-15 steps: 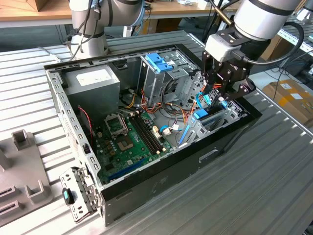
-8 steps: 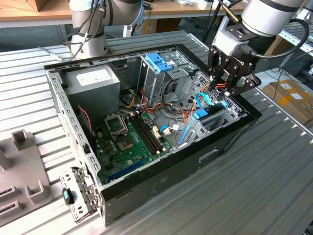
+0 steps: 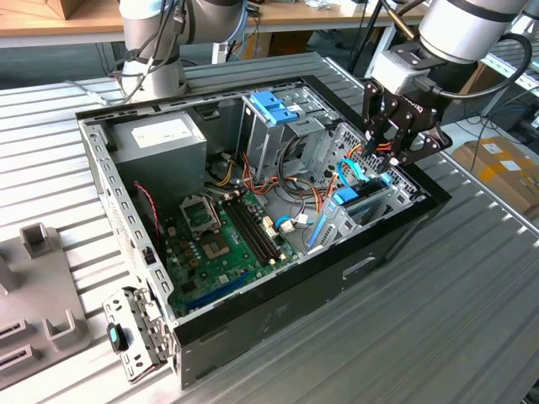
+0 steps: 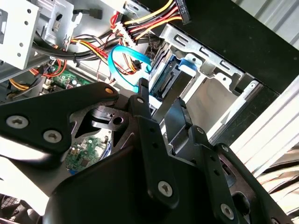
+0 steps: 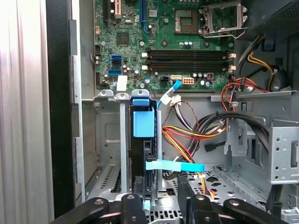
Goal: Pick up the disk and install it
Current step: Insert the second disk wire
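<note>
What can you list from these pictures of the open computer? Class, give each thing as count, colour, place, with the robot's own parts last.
Computer case: one, black, open on the ribbed metal table.
Motherboard: one, green, on the case floor.
Power supply box: one, grey with a white label, far corner of the case.
Drive cage: one, metal with a blue latch, mid-case.
Disk: one, blue-railed, standing in the drive bay beside the case wall.
Cables: several, red, yellow, black and blue, beside the bay.
Gripper: one, black, above the bay.
Arm: one, silver-grey, at the exterior view's right.
</note>
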Controlling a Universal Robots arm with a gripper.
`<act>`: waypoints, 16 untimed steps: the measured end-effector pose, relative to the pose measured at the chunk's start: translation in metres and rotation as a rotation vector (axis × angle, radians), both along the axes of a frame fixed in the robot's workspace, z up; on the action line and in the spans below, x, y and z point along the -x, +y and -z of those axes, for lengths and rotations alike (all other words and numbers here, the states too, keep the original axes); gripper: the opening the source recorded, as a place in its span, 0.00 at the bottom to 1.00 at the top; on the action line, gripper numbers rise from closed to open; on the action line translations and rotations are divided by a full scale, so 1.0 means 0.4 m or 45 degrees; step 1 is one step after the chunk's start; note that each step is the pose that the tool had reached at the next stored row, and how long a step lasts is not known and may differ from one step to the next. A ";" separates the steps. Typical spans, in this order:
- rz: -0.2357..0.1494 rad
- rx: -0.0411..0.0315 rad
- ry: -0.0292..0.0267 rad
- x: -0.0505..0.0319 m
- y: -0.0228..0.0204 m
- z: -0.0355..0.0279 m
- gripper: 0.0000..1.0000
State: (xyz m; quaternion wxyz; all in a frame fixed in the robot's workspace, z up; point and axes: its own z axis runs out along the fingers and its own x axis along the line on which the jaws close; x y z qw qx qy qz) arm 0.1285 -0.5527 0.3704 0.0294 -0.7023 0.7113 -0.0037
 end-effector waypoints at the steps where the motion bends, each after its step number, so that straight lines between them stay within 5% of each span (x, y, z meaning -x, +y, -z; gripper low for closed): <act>1: 0.000 0.0010 0.0000 0.000 0.000 0.000 0.42; 16: -0.003 0.0017 0.0000 -0.020 0.003 0.000 0.42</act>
